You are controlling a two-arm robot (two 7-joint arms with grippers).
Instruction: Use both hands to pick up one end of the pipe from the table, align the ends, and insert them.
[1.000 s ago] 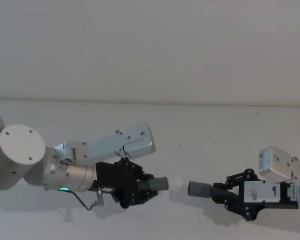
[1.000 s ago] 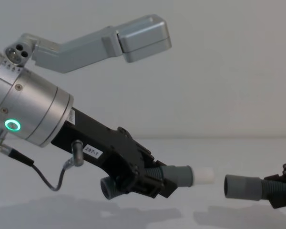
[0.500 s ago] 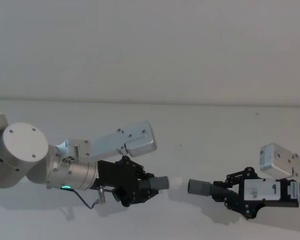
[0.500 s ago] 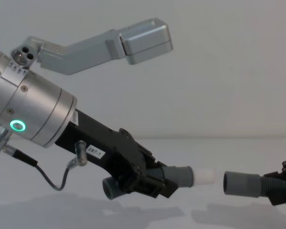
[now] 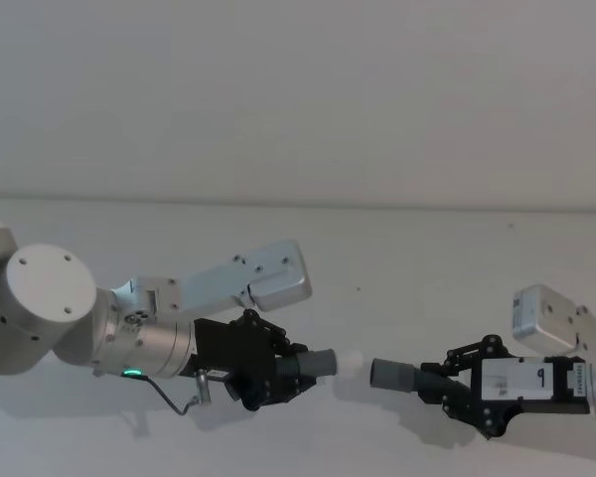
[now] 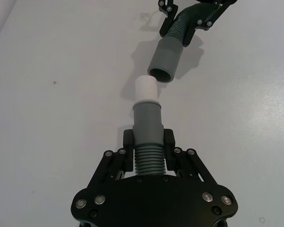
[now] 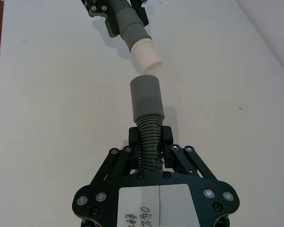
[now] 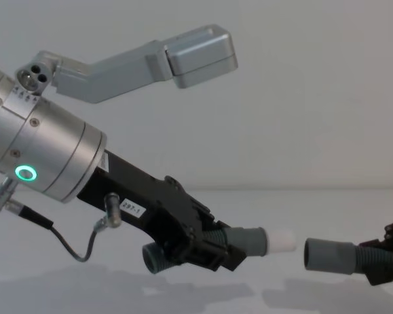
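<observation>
Above the table (image 5: 397, 248), the two pipe pieces are held in the air end to end, with a small gap between them. The left gripper (image 5: 278, 366) is clamped on the ribbed body of the left pipe piece (image 6: 147, 137), so that its grey cuff and white tip (image 6: 145, 88) stick out past the fingers toward the other arm. The right gripper (image 5: 447, 388) is closed in the same way on the ribs of the right pipe piece (image 7: 147, 113), whose open socket (image 8: 321, 254) faces the white tip. In the chest view the tip (image 8: 281, 241) sits just beside the socket, slightly higher than it and not touching it. In the left wrist view the socket (image 6: 163, 59) lies just beyond the tip and is angled a little off the tip's line, so the two ends are near each other but not quite coaxial. The green ring light (image 8: 26, 173) glows on the left arm's silver wrist.
</observation>
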